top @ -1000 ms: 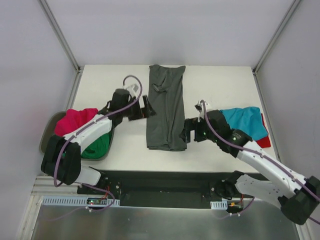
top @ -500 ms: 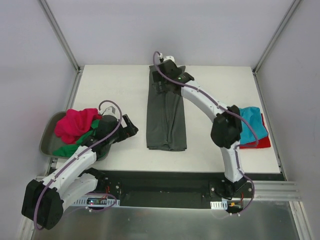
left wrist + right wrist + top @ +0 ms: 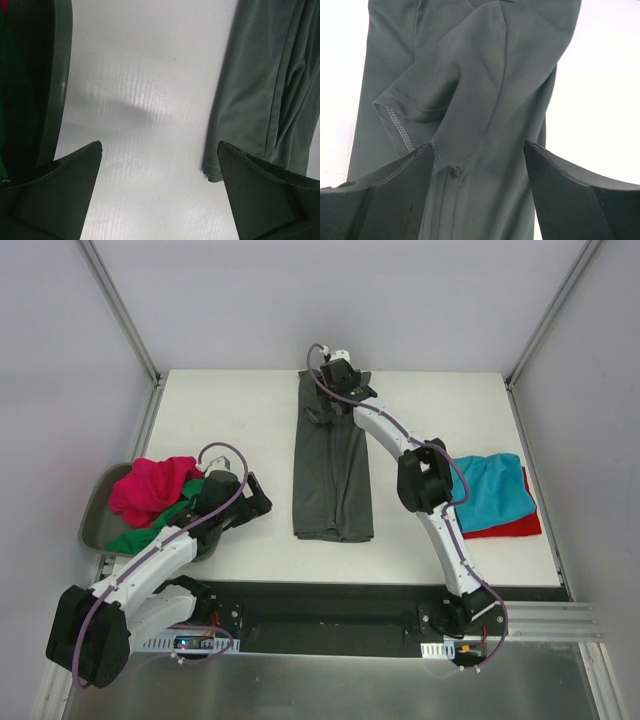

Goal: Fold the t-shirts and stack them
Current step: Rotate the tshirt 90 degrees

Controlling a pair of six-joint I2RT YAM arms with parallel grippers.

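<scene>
2 of the 5 t-shirts look finished in the overhead view: the teal shirt (image 3: pixel 490 483) lies folded on top of the red shirt (image 3: pixel 512 526) at the right side of the worktop (image 3: pixel 220 410). The dark grey shirt (image 3: pixel 333 465) lies in the middle as a long strip running near to far, so by my reading it is folded lengthwise only and has yet to be folded across and stacked. The magenta pink shirt (image 3: pixel 150 488) and the green shirt (image 3: pixel 140 537) sit crumpled in the tray (image 3: pixel 93 520) at the left edge, with both folds left to do. The right hand (image 3: pixel 325 412) is over the far end of the grey strip, and the left hand (image 3: pixel 258 498) is just beside the tray, apart from the strip

From the left wrist, the left hand is spread wide with nothing between its fingers. Bare worktop lies below it, with the tray wall to one side and the near hem corner of the dark grey shirt to the other

From the right wrist, the right hand is also spread and pinches nothing. Beneath it is the tucked-in sleeve (image 3: pixel 402 107) with its stitched hem. I cannot tell whether the fingers touch the cloth

0 brands, labels or readable writing appear in any view
</scene>
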